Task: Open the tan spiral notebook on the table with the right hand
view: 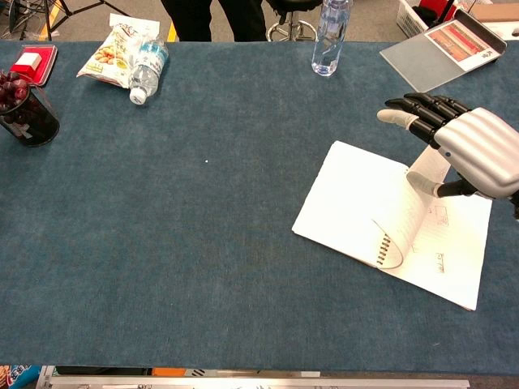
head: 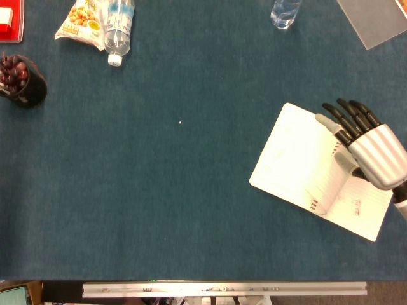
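Right hand: wrist and arm cut off at the right frame edge in both views. Fingers extended and close together, pointing toward the far-left; the thumb lies under the palm against a curled page. Whether that page is pinched or only touched: cannot tell from either view. Left hand appears in neither view.

Tan spiral notebook: lies open near the right edge of the worktop, roughly midway between far and near edges, turned at an angle. Left leaf flat, blank white. One page stands curled up along the spiral binding beneath the hand and hides part of the right leaf. Faint marks on the right leaf, too small to read. No tan cover shows.

Surroundings, all well apart from the notebook:
- Snack bag near the far-left corner, a lying water bottle touching its right side.
- Dark cup of red fruit at the left edge.
- Upright clear bottle at the far edge; head view shows only its base.
- Red box at the far-left corner, cropped in head view.
- Grey tray at the far-right corner; only chest view shows the red printed sheet on it.

Chest view alone shows legs and a chair base beyond the far edge.
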Robot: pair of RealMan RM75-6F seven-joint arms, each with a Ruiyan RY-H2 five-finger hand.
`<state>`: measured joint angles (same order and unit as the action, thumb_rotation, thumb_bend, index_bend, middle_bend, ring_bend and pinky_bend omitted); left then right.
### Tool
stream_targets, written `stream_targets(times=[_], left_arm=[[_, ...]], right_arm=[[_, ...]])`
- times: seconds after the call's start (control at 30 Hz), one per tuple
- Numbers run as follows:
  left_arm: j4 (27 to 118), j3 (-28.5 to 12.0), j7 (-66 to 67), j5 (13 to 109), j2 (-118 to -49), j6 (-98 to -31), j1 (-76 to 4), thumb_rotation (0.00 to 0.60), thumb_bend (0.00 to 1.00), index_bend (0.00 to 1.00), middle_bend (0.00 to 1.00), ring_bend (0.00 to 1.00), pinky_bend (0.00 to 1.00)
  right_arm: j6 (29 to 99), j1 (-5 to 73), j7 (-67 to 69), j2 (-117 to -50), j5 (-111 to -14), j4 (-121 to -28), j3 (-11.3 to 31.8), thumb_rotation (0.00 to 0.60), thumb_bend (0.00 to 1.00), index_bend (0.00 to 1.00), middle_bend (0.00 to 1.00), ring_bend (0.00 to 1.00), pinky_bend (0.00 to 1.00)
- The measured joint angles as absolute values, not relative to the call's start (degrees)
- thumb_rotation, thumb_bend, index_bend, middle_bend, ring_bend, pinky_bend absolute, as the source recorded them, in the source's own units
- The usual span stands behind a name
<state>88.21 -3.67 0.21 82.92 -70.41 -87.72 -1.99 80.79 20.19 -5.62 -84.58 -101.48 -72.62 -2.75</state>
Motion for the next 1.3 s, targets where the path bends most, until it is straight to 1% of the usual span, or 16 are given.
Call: stream_targets(times=[0.23, 0.53, 0.8, 0.93, 1.03, 1.3], left_arm=[[88.59, -3.73, 0.61, 83.14, -70.31, -87.84, -2.06, 0.6, 0.26, 0.33, 0.23, 0.27, 0.46], [89.02, -3.79, 1.2, 83.36, -70.29, -87.8, -2.27, 0.6, 0.26, 0.33, 0.23, 0.27, 0.46], [89.6, -3.99, 1.38, 83.55, -69.99, -88.0, -2.41, 0.6, 0.26, 0.33, 0.23, 0.27, 0.46], [89.85, -4.18, 1.47, 83.51, -69.77, -87.98, -2.55, 0.6, 0.26, 0.33, 0.23, 0.27, 0.46], [89.88, -4.32, 1.45, 83.39, -69.73, -88.01, -2.6, 0.6, 0.26, 0.33, 0.23, 0.27, 0.46], [90.27, -4.44, 1.86, 83.28, -69.91, -88.33, -2.57, 0.6, 0.26, 0.33, 0.23, 0.27, 0.46]], right_arm=[[82.54, 18.84, -7.11, -80.15, -101.66, -78.86, -3.29, 0.6, 0.29, 0.12, 0.1, 0.0, 0.13], [86.31, 15.88, -11.46, -73.38, -100.73, -86.92, -2.54, 0.6, 0.29, 0.12, 0.1, 0.0, 0.13], [88.82, 13.67, -12.85, -71.78, -98.6, -88.68, -0.81, 0.6, 0.29, 0.13, 0.1, 0.0, 0.13], [89.37, 12.23, -14.02, -71.85, -95.69, -89.12, 0.11, 0.6, 0.29, 0.18, 0.13, 0.0, 0.13], [89.26, 10.75, -16.94, -71.72, -93.05, -90.3, 0.21, 0.6, 0.29, 0.27, 0.14, 0.0, 0.13], [87.19, 6.17, -23.51, -70.18, -83.78, -96.98, -0.83, 0.6, 0.29, 0.29, 0.14, 0.0, 0.13]])
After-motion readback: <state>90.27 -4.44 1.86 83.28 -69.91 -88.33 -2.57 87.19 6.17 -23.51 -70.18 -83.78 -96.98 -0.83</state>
